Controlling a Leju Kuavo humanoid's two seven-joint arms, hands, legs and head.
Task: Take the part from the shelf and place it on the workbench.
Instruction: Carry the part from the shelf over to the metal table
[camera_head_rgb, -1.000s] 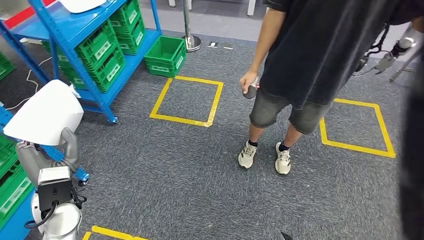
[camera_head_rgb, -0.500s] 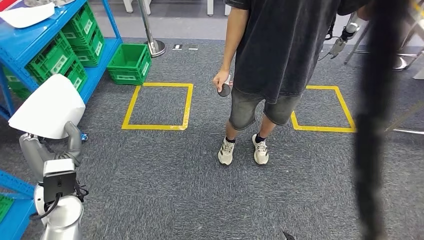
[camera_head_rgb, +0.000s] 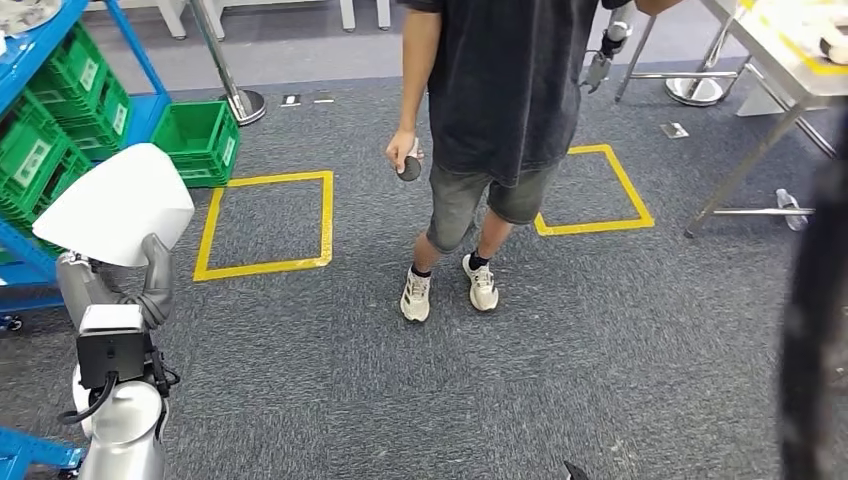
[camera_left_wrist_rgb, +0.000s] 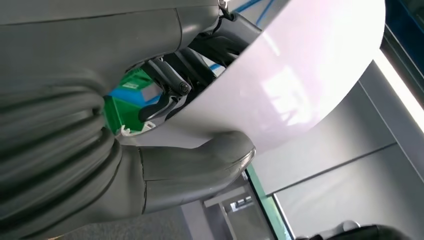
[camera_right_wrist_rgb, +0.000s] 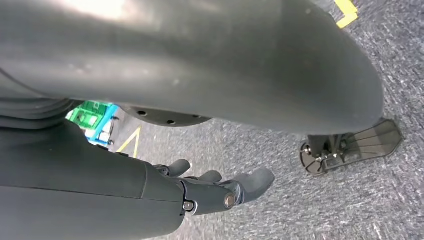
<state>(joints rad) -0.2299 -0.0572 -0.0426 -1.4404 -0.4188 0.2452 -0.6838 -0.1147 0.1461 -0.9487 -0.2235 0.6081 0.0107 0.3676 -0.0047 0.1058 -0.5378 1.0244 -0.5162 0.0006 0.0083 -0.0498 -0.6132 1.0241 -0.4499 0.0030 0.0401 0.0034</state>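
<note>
Gripping a white curved part at the left of the head view, the robot's left hand holds it raised above grey carpet, its grey thumb pressed to the sheet's underside and darker fingers on the other face in the wrist view. The right hand hangs by the robot's dark body over the carpet, fingers loosely curled and holding nothing. A person in a dark shirt and grey shorts stands at upper centre, a small dark object in one hand. Blue shelving with green crates fills the upper left; a metal bench sits at upper right. Yellow tape squares mark the floor.
</note>
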